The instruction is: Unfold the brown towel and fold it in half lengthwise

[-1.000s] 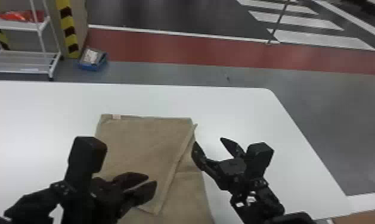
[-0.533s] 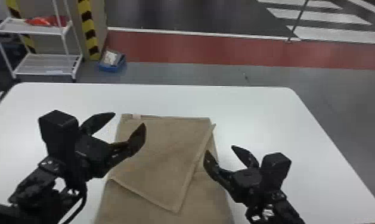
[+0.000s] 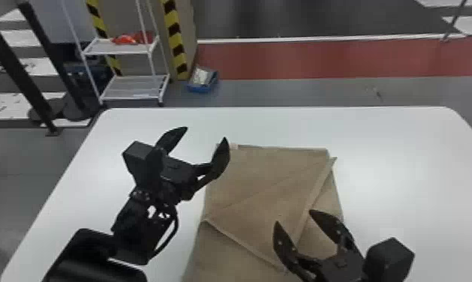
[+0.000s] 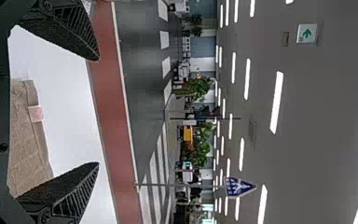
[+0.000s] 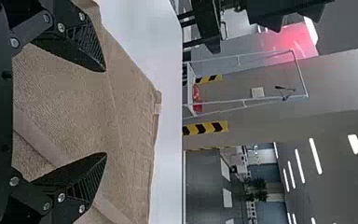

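**Because Its Layers Are Still Folded over Each Other, the Brown Towel [image 3: 261,180] Lies as a Partly Opened Packet on the White Counter [image 3: 403,161]**

While the towel lies flat in front of the robot, its upper layer makes a broad flap, and one corner of this flap points to the near side. A hemmed edge runs slantwise from this corner toward the far right corner of the towel, and another edge goes from it to the left side. Under the flap, a lower layer comes out at the near side and at the right. At the far left corner there is a small pale label [image 3: 233,146].

The left end effector [image 3: 205,134] is open and is gripping nothing. It is near the far left corner of the towel, and in the head view one of its fingers overlaps the left edge of the cloth. The right end effector [image 3: 294,217] is also open and empty, and it appears in front of the near right part of the towel, by the corner of the flap.

Beyond the counter, a white rack [image 3: 133,88] carries a red item [image 3: 130,39], and a blue box [image 3: 202,87] is on the floor.
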